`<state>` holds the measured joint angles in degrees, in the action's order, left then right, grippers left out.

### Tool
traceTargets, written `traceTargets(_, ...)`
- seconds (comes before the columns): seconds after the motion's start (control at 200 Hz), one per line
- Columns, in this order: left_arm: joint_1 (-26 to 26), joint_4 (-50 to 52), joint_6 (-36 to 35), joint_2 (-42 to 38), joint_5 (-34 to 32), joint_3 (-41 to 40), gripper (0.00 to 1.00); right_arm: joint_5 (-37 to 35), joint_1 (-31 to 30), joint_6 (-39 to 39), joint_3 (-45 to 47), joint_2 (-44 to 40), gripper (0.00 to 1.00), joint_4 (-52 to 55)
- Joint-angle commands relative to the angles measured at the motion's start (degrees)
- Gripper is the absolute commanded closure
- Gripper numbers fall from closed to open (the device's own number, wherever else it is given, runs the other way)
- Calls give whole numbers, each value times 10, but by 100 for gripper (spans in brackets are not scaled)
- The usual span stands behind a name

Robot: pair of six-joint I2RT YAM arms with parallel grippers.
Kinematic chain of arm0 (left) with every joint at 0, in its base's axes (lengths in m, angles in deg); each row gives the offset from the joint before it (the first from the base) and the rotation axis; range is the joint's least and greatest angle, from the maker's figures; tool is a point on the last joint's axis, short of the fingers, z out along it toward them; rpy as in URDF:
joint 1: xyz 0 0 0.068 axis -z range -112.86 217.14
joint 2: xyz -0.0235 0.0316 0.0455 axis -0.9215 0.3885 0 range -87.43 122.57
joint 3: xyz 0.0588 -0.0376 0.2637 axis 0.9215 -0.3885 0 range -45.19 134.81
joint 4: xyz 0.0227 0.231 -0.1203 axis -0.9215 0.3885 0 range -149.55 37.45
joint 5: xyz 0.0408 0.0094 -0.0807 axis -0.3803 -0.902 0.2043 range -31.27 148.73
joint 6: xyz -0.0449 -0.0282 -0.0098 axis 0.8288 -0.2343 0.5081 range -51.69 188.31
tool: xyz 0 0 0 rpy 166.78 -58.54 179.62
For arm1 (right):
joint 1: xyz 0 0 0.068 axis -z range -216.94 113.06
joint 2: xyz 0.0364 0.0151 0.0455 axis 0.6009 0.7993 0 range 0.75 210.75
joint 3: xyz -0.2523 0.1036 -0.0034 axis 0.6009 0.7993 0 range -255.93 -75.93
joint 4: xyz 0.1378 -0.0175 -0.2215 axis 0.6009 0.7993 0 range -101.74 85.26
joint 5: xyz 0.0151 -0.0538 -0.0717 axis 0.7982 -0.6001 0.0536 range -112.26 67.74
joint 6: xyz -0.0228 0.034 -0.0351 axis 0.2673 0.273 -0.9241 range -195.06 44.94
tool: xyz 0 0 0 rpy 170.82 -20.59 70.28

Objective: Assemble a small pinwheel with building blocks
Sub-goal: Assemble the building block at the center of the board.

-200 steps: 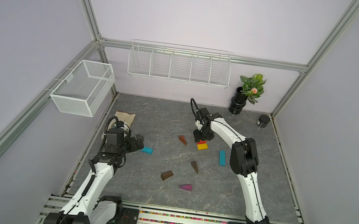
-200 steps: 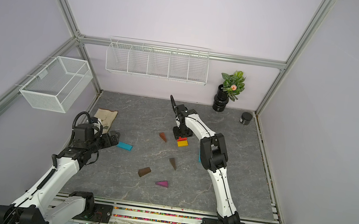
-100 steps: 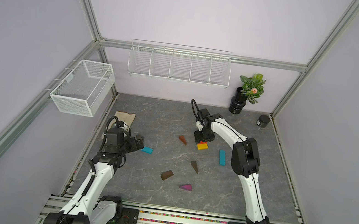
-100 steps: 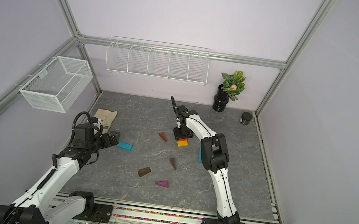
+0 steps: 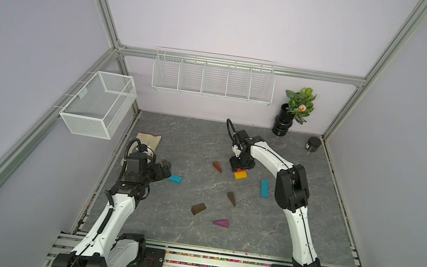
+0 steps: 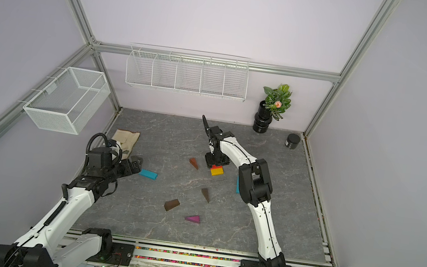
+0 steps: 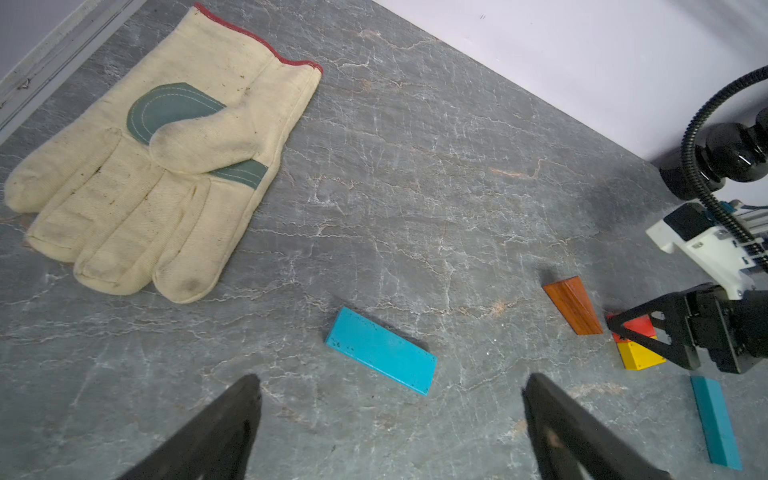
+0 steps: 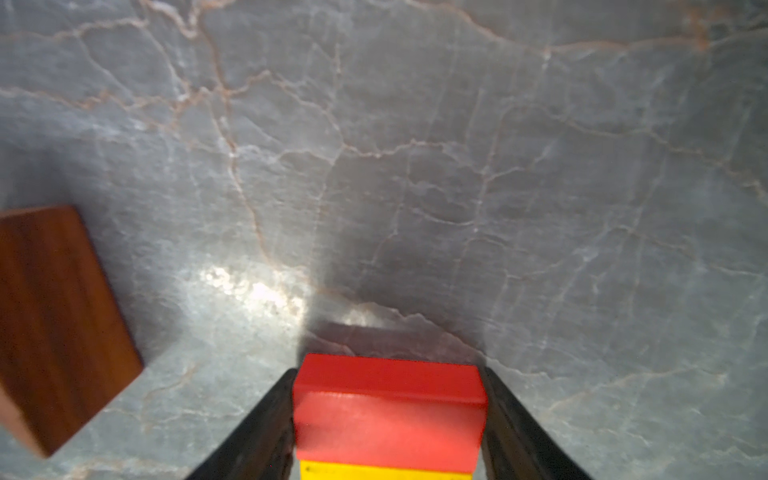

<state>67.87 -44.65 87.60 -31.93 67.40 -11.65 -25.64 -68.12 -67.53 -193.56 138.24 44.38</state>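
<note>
Centre-laying step: right gripper [image 8: 390, 374] straddles the red brick [image 8: 388, 424], flush at twelve o'clock of the yellow brick [image 5: 240, 176], brown wedge [image 5: 217, 167] at nine o'clock — gripping or freed, I cannot tell — left gripper [image 7: 392, 381] gapes empty by a teal bar [image 7: 380, 351]; next, likely, a straight lift-off.

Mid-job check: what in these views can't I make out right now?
- Right gripper: in the right wrist view its fingers flank the red brick; whether they grip it cannot be told.
- Yellow brick: cut off by that view's edge.
- Brown wedge: blurred, also cut by the edge there.
- Teal bar: in a top view, mostly hidden behind the right arm.
</note>
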Motion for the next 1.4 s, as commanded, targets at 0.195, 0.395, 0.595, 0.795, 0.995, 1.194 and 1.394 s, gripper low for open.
traceTargets(0.195,2,-5,6,-1,2,5,0,10,-7,8,13,-16,31,16)
traceTargets(0.395,2,-5,6,0,3,5,0,-5,-4,13,8,-12,30,21)
traceTargets(0.595,3,-6,6,2,4,5,0,-15,0,14,9,-12,28,22)
traceTargets(0.795,2,-5,6,1,5,5,0,-13,2,11,7,-9,26,21)
traceTargets(0.995,3,-5,6,3,4,5,0,-8,3,10,10,-8,27,20)
traceTargets(1.194,2,-5,6,3,4,5,0,-8,5,11,12,-7,28,19)
traceTargets(1.394,2,-5,6,3,5,5,0,-6,6,10,13,-6,29,18)
